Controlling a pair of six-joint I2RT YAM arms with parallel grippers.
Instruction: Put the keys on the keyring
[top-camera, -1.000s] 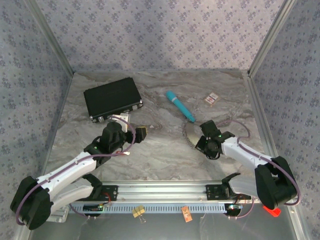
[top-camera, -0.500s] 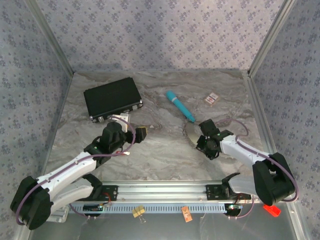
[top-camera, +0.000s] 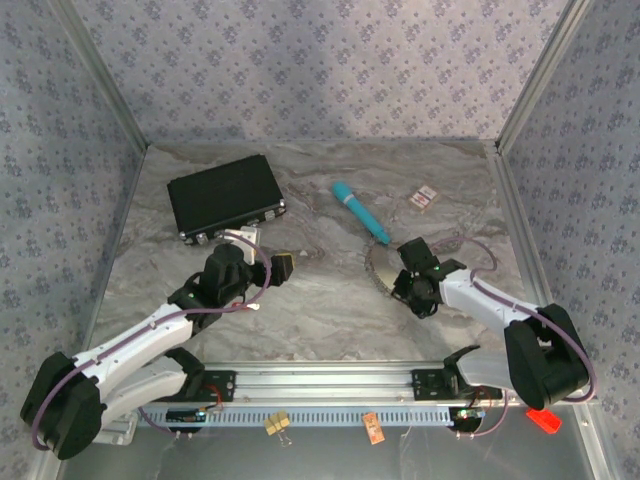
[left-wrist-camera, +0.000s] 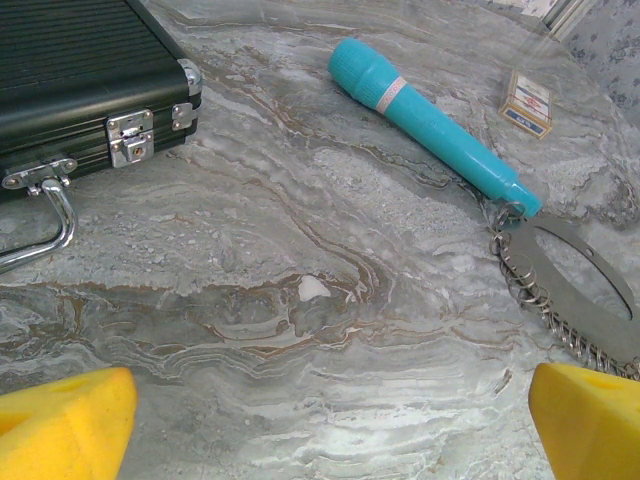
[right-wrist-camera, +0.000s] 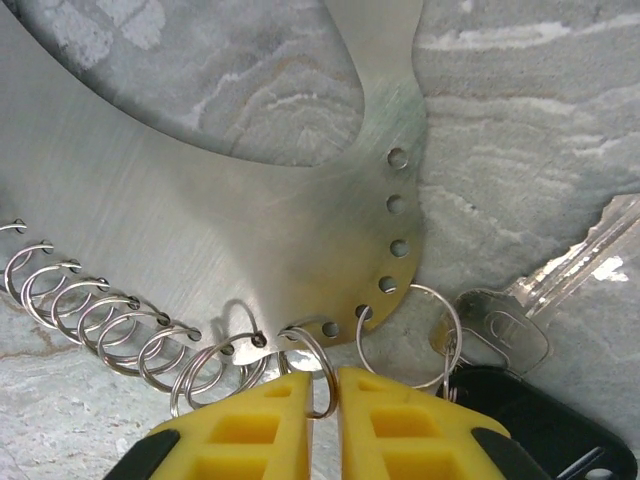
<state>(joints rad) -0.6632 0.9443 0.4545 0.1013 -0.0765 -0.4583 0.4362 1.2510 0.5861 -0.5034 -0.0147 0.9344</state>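
Observation:
The keyring (right-wrist-camera: 200, 200) is a silvery crescent plate whose rim carries several small wire rings. It lies on the marble right of centre (top-camera: 379, 266) and reaches the right edge of the left wrist view (left-wrist-camera: 580, 272). My right gripper (right-wrist-camera: 322, 385) is slightly open, its yellow fingers around one small ring at the plate's edge (top-camera: 408, 283). Beside it another ring carries a silver key (right-wrist-camera: 515, 325) and a black-headed key (right-wrist-camera: 535, 425). My left gripper (left-wrist-camera: 330, 430) hangs open over bare marble left of the keyring (top-camera: 275, 268), holding nothing.
A teal pen-like stick (top-camera: 360, 211) (left-wrist-camera: 430, 125) lies just beyond the keyring, its tip touching the rings. A black case (top-camera: 225, 195) (left-wrist-camera: 70, 70) with a chrome handle sits far left. A small card (top-camera: 425, 197) (left-wrist-camera: 527, 103) lies at the back right.
My right gripper has opened slightly. The left arm has not moved.

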